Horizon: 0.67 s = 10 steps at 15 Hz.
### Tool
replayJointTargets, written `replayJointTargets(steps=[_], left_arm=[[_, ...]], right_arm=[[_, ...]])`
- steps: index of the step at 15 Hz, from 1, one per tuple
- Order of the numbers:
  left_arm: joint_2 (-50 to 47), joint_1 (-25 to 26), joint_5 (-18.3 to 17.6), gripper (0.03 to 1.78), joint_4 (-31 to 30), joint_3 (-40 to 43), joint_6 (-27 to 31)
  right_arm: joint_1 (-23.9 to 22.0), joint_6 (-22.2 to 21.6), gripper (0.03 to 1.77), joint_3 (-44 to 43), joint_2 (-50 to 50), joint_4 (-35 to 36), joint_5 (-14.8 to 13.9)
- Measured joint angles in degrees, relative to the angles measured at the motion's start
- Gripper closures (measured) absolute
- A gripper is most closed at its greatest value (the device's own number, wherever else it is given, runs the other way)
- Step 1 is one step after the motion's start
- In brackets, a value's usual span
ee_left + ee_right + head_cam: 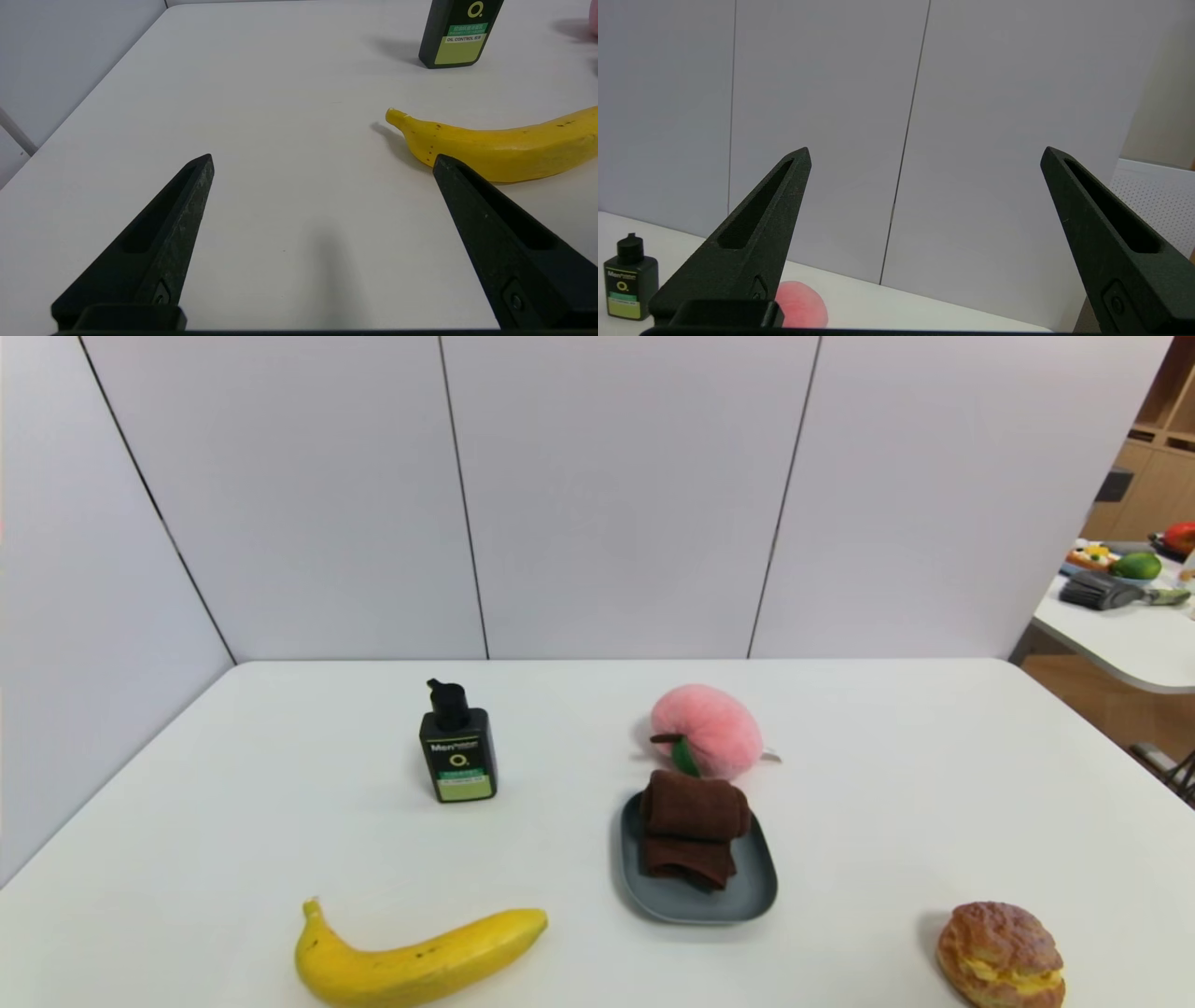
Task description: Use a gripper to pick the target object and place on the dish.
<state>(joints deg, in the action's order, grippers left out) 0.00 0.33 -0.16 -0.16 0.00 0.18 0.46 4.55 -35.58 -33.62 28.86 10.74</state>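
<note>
White panels with thin dark seams stood behind the white table (560, 859). Only the head view showed the dark brown towel (693, 812), folded on the grey-blue dish (747, 896) just in front of the pink plush peach (714, 728), and the cream-filled bun (1001, 952). The left wrist view lacked those but caught the banana (504, 144) beyond the left gripper (323, 161), parked over the table, its fingers wide apart. The right wrist view showed the right gripper (926, 154), spread open and empty, facing the panels, with the black bottle (630, 284) and part of the peach.
</note>
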Motion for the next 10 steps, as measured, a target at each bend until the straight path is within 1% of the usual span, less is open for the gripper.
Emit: replayJointTargets(steps=[4, 6, 9, 10], left_arm=[[0.0, 0.0, 0.0, 0.12, 0.0, 0.0, 0.0], [0.0, 0.0, 0.0, 0.12, 0.0, 0.0, 0.0], [0.0, 0.0, 0.0, 0.12, 0.0, 0.0, 0.0], [0.0, 0.0, 0.0, 0.12, 0.0, 0.0, 0.0]], right_arm=[[-2.0, -2.8, 0.10, 7.1, 9.5, -0.4, 0.0], [-3.3, -3.5, 0.10, 11.5, 14.0, 0.0, 0.0], [-3.8, -3.4, 0.10, 16.8, 16.9, 2.1, -1.4], [-3.2, -3.1, 0.10, 18.8, 17.6, 3.6, -2.2]])
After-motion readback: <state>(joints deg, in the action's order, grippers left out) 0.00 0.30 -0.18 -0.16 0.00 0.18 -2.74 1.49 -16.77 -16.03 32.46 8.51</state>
